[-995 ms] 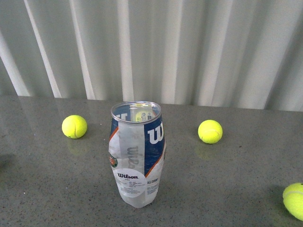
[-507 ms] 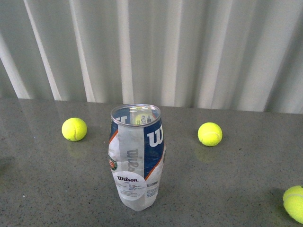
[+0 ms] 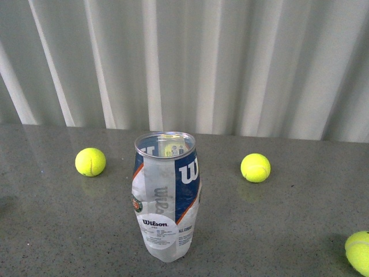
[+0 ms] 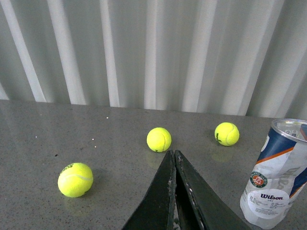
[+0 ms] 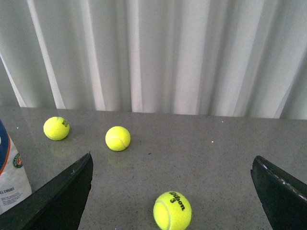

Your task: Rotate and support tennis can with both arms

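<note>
Right now you have the tennis can point(image 3: 166, 196) standing upright on the grey table point(image 3: 277, 231), low in the centre of the front view, open metal rim up, the navy Wilson label and round white sticker facing the camera. Nothing touches it, and neither arm shows in that view.

In the left wrist view the can point(image 4: 277, 173) sits at the lower right edge of the frame. Your left gripper point(image 4: 174, 154) rises from the bottom centre as two dark blades whose tips meet in a point: the jaws are closed together with nothing between them, aimed along the table toward the curtain and well apart from the can.

In the right wrist view only a sliver of the can point(image 5: 12, 175) shows at the lower left edge. Your right gripper point(image 5: 172, 163) has its jaws spread wide, one dark finger at the lower left corner beside the can, the other at the lower right corner, with bare table and one ball point(image 5: 172, 210) marked "Wilson 3" low in the gap between them. They hold nothing.

Out from the can in the front view, a ball point(image 3: 90, 161) lies at mid-left, another point(image 3: 255, 167) at mid-right, and a third point(image 3: 359, 252) is cut by the lower right corner. White pleated curtain point(image 3: 230, 63) fills the upper half of every view.
</note>
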`<state>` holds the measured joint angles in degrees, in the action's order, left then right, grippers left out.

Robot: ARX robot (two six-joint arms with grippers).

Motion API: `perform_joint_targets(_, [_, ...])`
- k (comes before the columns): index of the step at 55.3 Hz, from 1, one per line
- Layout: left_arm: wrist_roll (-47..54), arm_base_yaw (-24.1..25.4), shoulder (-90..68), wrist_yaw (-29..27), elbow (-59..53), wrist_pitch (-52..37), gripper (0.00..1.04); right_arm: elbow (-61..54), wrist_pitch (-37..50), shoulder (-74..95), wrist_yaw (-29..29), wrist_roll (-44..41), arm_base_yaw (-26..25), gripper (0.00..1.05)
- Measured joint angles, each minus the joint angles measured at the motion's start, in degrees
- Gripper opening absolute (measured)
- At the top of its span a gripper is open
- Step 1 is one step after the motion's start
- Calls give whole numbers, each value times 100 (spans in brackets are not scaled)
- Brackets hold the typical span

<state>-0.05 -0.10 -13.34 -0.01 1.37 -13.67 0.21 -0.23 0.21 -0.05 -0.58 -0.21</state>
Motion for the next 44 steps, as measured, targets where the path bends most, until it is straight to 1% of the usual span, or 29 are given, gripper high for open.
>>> perform_joint_targets(13, [-2, 0, 339, 0, 0, 348, 4, 0, 0, 0, 0, 0, 0, 97])
perform_joint_targets(15, [-4, 0, 520, 0, 2, 542, 4, 0, 0, 0, 0, 0, 0, 97])
perform_joint_targets(18, [-4, 0, 977, 2, 2, 1189, 4, -2, 0, 0, 0, 0, 0, 97])
perform_joint_targets(20, [-4, 0, 1130, 2, 2, 1307, 4, 0, 0, 0, 2, 0, 0, 97])
perform_joint_targets(34, [-4, 0, 1314, 2, 2, 1364, 4, 0, 0, 0, 0, 0, 0, 97])
perform_joint_targets(38, [-7, 0, 1311, 0, 2, 1364, 15, 0, 0, 0, 0, 0, 0, 97])
perform_joint_targets(41, [-9, 0, 1311, 2, 2, 1364, 26, 0, 0, 0, 0, 0, 0, 97])
perform_joint_targets(42, [-9, 0, 1311, 2, 2, 1364, 27, 0, 0, 0, 0, 0, 0, 97])
perform_joint_targets(44, [-9, 0, 1314, 0, 2, 1364, 34, 0, 0, 0, 0, 0, 0, 97])
